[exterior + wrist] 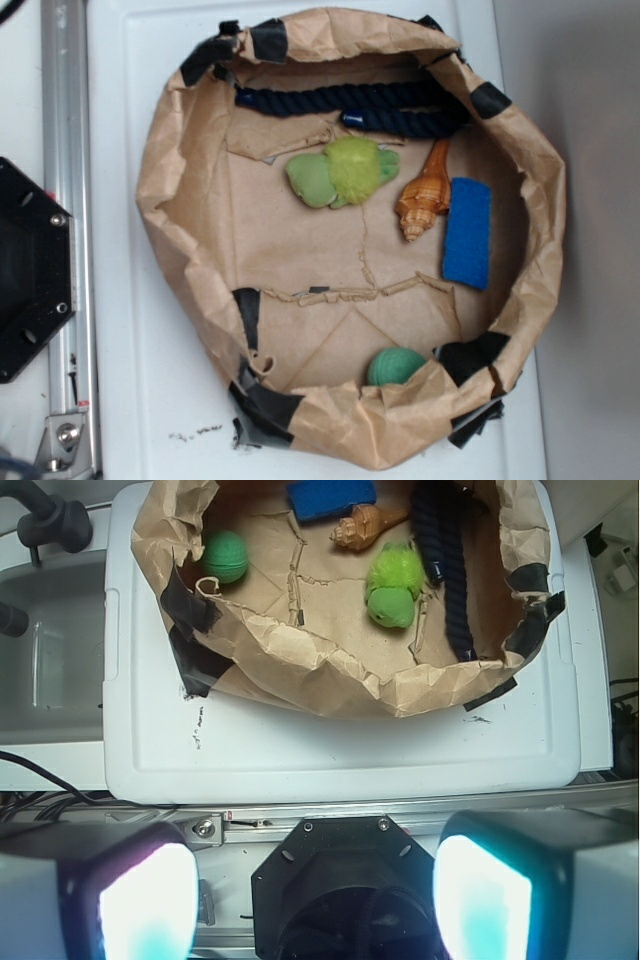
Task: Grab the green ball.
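The gripper [315,900] fills the bottom of the wrist view, its two pale fingers [145,900] spread wide with nothing between them, hanging over the black hexagonal base plate [345,880] and well short of the white plastic lid [340,745] above it. On that lid sits a crumpled brown paper basin patched with black tape [300,665]. The small teal-green dimpled ball [226,557] lies in the upper left of the wrist view, against the paper wall (in the exterior view it rests at the bottom centre [396,367]). A lime-green fuzzy plush toy [392,583], an orange spiral seashell [365,527], a blue rectangular sponge [330,497] and a dark navy twisted rope [445,570] lie apart from it.
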Tool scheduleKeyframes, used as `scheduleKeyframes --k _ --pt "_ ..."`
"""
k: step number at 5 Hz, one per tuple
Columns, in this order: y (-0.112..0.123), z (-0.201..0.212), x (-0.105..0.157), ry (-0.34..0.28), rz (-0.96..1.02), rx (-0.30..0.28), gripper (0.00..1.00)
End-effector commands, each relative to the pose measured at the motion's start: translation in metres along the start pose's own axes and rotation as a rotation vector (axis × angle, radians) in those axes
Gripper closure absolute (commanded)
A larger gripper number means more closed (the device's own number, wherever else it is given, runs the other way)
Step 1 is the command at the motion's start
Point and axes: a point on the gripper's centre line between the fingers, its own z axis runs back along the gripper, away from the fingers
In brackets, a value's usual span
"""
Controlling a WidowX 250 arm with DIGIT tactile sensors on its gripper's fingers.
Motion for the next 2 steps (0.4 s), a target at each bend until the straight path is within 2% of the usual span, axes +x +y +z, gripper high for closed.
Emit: scheduleKeyframes --k 1,2 --pt "0.000 0.000 0.000 0.000 0.000 0.000 0.00" --pt "0.005 -0.012 0.032 -0.001 0.111 -0.053 0.00"
